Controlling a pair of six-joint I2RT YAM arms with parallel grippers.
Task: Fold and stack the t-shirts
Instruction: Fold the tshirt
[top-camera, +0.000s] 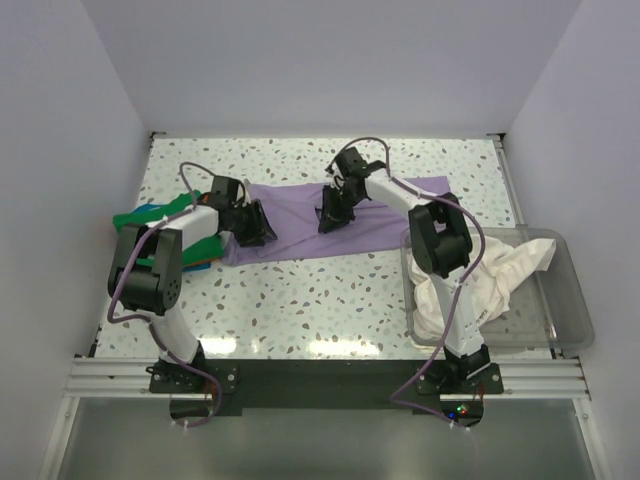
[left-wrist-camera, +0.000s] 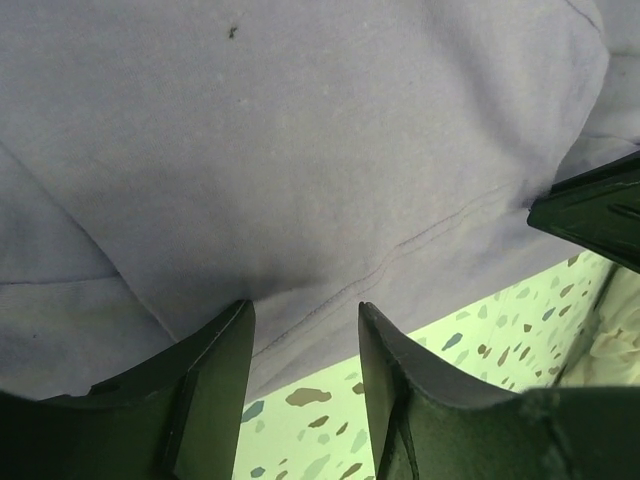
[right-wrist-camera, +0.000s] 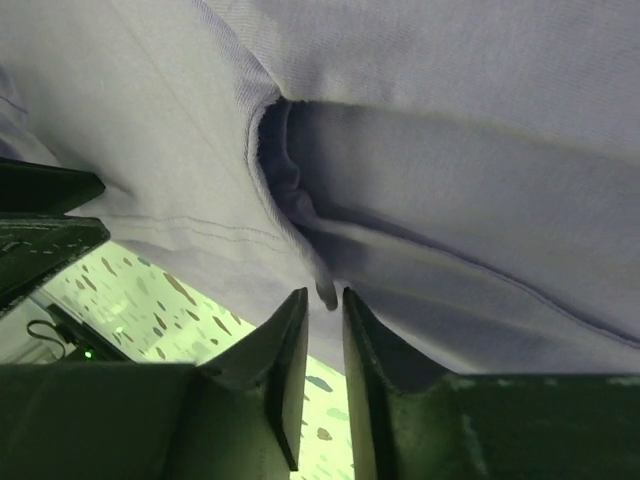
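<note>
White walls (top-camera: 300, 60) closed in a speckled terrazzo table (top-camera: 300, 300), glossy and hard, its flecks brown and grey on pale stone. Across the far middle of it lay the lavender t-shirt (top-camera: 300, 228), spread flat with its long axis running left to right, so that both arms met it along its near hem rather than end-on. The left gripper (top-camera: 252, 222) stood at the shirt's left end and the right gripper (top-camera: 333, 212) near its middle, leaving the right-hand half of the cloth beyond either tool. From the left wrist, that gripper's two dark fingers (left-wrist-camera: 215, 370) were spread apart and holding nothing, the stitched hem lying across the gap between them with bare table below. From the right wrist, the fingers (right-wrist-camera: 285, 350) were drawn nearly together, and a rolled, puckered ridge of cloth ran down to their tips; I judged them opening, having just let go of the lavender t-shirt. The fabric was a soft, matte, fine-ribbed knit that creased easily and would probably sag and drag if lifted from one point. The green t-shirt (top-camera: 150, 215), with blue and orange edges beside it, lay under the left arm at the table's left side. The cream white t-shirt (top-camera: 500, 275) sat crumpled in a clear plastic bin (top-camera: 570, 310) on the right.
</note>
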